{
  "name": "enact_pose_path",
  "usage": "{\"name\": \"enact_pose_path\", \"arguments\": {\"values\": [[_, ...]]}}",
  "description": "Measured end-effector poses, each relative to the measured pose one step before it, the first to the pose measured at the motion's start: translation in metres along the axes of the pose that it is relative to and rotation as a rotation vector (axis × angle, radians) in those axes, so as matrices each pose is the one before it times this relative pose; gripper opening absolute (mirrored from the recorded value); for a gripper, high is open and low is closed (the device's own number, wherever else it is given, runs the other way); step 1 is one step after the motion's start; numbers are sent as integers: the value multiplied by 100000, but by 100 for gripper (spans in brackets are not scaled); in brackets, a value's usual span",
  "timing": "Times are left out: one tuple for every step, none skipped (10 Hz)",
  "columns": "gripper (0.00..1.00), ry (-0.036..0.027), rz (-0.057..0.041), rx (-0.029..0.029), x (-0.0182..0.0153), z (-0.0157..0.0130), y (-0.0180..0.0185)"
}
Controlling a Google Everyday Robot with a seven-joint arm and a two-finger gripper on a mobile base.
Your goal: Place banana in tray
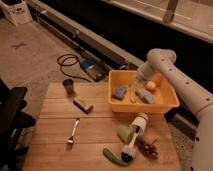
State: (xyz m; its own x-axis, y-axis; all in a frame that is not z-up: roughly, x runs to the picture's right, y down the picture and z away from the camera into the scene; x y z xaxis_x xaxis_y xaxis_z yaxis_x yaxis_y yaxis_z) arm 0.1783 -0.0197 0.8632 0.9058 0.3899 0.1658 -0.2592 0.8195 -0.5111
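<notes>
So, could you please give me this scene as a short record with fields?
tray: yellow bin, far right of the wooden table
gripper: open, low over the tray's back side
in tray: two blue-grey lumps, orange ball, small pale banana between the lumps
on table: cup, fork, green piece

The wooden surface (55,117) carries the yellow tray (155,107), whose back part sits under the claw (141,80). Left of the claw are a dark cup (69,87) and a small brown block (83,105). Left of the claw and nearer the front edge lies a fork (73,132). In front of the claw, past the tray, lie a white-handled tool (135,131), a green curved piece (114,157) and a dark cluster (146,147).
</notes>
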Motion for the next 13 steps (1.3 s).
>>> {"name": "enact_pose_path", "arguments": {"values": [[65, 456, -44, -1705, 121, 811, 148], [65, 997, 200, -3505, 394, 1598, 284], [65, 836, 675, -1825, 522, 695, 203], [65, 805, 715, -1739, 551, 692, 229], [65, 1334, 538, -2991, 469, 1190, 497], [65, 1249, 587, -2499, 305, 1142, 416], [65, 391, 725, -792, 283, 252, 176], [65, 155, 370, -163, 276, 14, 73], [65, 50, 188, -39, 141, -54, 27], [65, -7, -101, 27, -82, 12, -19], [65, -10, -174, -60, -127, 42, 3], [65, 3, 54, 25, 40, 1, -3], [65, 88, 142, 253, 35, -15, -20]]}}
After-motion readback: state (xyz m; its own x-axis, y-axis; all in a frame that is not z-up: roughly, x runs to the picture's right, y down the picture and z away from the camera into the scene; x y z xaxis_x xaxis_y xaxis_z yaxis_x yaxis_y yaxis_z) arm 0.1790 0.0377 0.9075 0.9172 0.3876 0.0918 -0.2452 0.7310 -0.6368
